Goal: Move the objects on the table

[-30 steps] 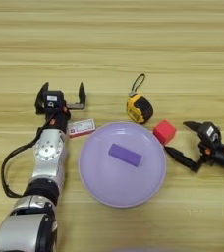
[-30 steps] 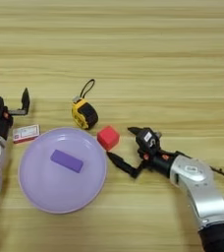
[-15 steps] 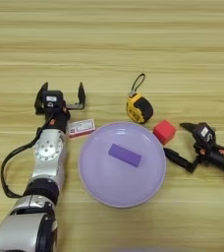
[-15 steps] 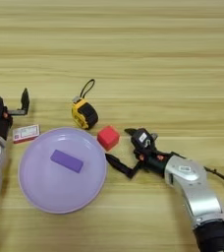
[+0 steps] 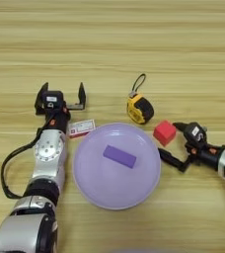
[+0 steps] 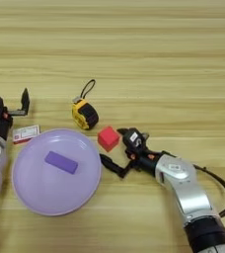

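1. Right gripper point(image 6: 117, 149): fingers spread, empty, just right of the red cube point(image 6: 108, 138).
2. Red cube: on the table point(image 6: 159, 64), between the tape measure point(image 6: 85, 113) and the plate point(image 6: 20, 195) rim.
3. Advice: straddle the cube squarely before closing (plate rim close by).
4. Left gripper point(image 5: 61, 95): fingers apart, idle above the white box point(image 5: 82, 128).

1. My arms are mostly silver-grey rounded metal shells with black joints in between.
2. My left black two-finger gripper point(image 5: 60, 95) has slim, pointed prongs on a black head with a small white label and orange-red bits under it.
3. My right black two-finger gripper point(image 6: 118, 151) has slim fingers and a white sticker too.
4. Black cables loop off both forearms.
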Controlling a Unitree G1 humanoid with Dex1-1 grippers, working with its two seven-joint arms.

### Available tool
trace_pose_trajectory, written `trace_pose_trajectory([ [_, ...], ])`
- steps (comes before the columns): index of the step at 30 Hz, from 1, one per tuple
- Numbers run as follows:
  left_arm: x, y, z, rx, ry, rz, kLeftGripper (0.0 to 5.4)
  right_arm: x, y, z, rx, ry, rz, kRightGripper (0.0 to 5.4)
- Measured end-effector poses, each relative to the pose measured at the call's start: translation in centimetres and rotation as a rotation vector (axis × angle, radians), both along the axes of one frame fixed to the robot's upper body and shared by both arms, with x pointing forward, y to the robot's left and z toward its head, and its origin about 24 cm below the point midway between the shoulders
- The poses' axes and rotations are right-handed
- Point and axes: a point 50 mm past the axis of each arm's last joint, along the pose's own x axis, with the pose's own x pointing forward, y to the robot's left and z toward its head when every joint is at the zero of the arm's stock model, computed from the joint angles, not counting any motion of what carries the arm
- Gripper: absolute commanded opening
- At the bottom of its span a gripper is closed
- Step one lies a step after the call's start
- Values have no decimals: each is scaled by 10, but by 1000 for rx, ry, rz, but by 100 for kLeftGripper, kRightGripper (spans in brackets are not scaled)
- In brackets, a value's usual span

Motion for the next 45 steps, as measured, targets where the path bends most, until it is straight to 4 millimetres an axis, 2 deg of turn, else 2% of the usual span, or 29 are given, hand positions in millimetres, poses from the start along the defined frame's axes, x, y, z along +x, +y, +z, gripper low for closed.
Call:
trace_pose_trajectory([
  [22, 0, 0, 0, 0, -1, 1, 540, 11, 3, 4, 6, -33, -29, 237],
  [34, 0, -1, 0, 0, -1, 0, 540, 13, 2, 9, 11, -58, -36, 231],
  [42, 0, -1, 0, 0, 0, 0, 540, 17, 2, 29, 18, -139, -19, 231],
  [45, 0, -2, 0, 0, -1, -1, 540, 17, 6, 43, 37, -186, 4, 231],
])
